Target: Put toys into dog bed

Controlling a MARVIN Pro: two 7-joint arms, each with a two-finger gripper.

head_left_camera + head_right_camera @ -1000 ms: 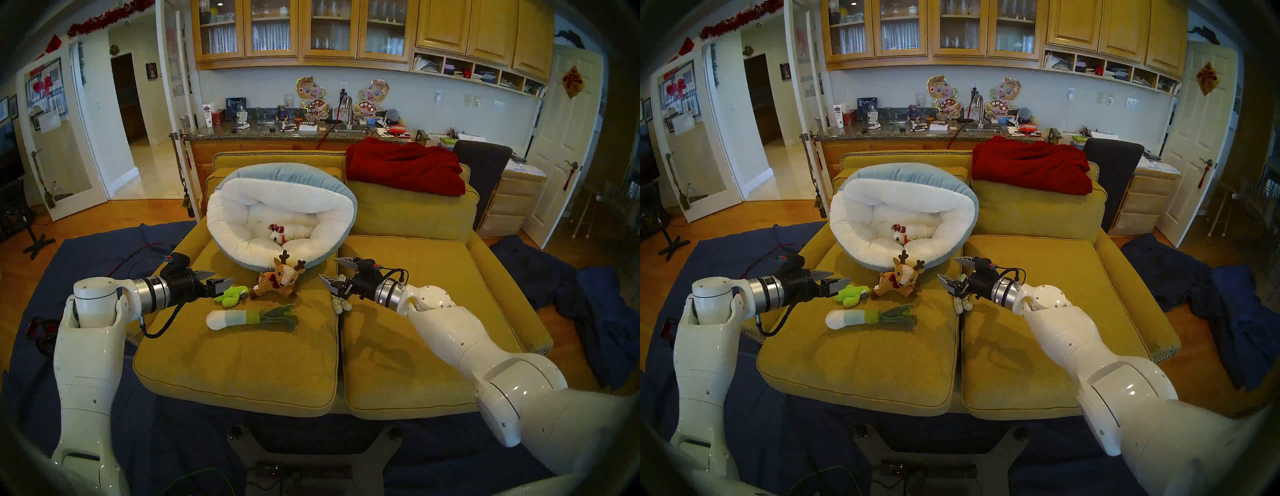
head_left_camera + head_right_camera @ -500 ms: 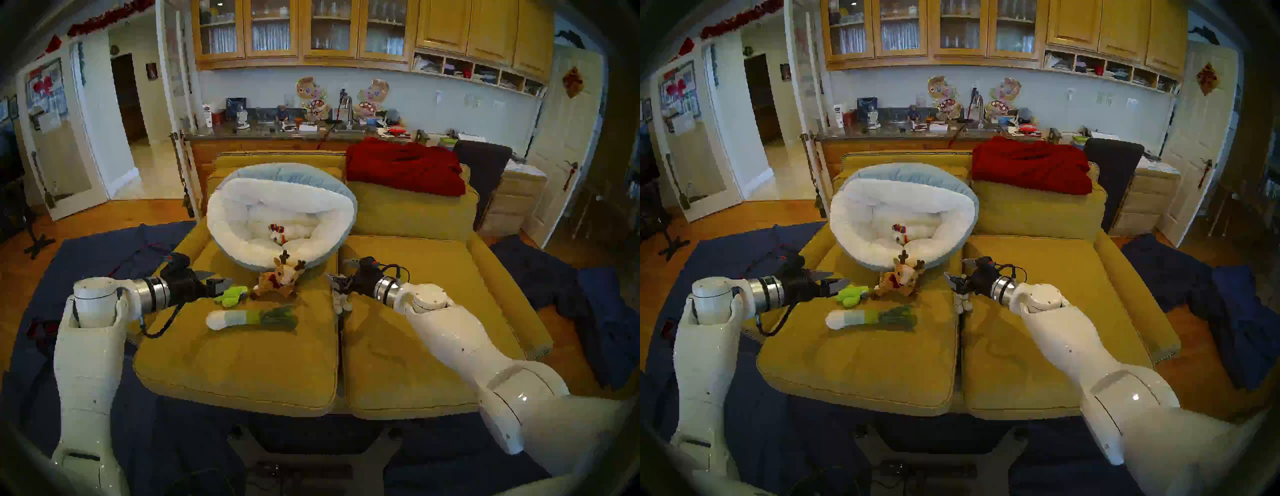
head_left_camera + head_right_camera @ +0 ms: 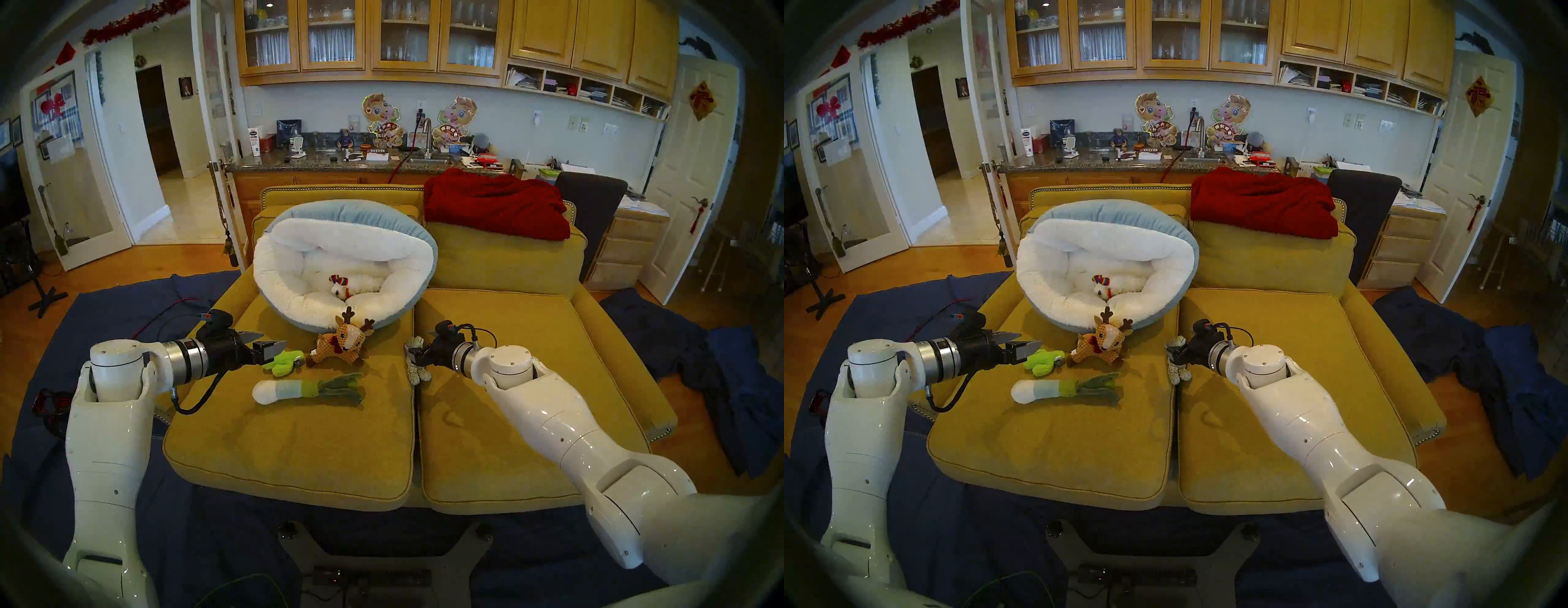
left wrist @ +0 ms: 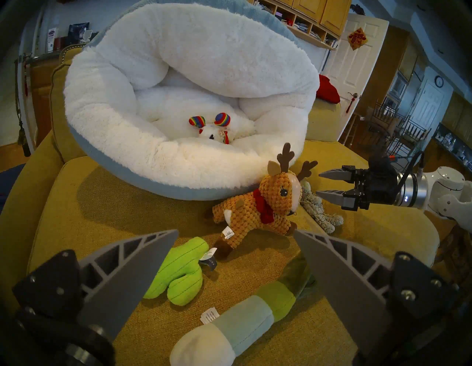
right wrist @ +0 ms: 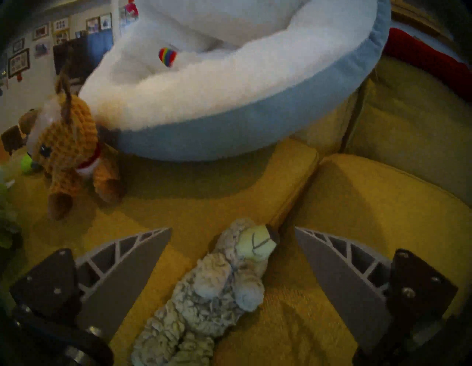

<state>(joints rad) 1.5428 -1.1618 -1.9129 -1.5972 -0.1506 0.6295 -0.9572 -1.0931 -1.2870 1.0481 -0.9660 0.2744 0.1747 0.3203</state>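
The dog bed (image 3: pixel 275 271) sits tilted on the sofa's left cushion, with the white rainbow-eared toy (image 3: pixel 343 289) lying inside. In front of it on the cushion lie the brown reindeer (image 3: pixel 341 342), green cactus (image 3: pixel 283 364) and leek (image 3: pixel 305 388). My left gripper (image 3: pixel 275 339) hovers open just left of the cactus (image 4: pixel 178 271), empty. The grey-beige plush (image 3: pixel 418 370) lies on the seam between the cushions. My right gripper (image 5: pixel 232 230) is low over this plush (image 5: pixel 217 281), open, one finger on each side and neither touching it.
A red blanket (image 3: pixel 496 204) drapes over the sofa back at the right. The right seat cushion (image 3: pixel 530 331) is bare. Dark blue cloths (image 3: pixel 742 382) lie on the floor around the sofa. A cluttered counter stands behind it.
My right gripper has rolled at the wrist and come down over the grey-beige plush, which now lies between its open fingers. The left arm and the toys have not moved.
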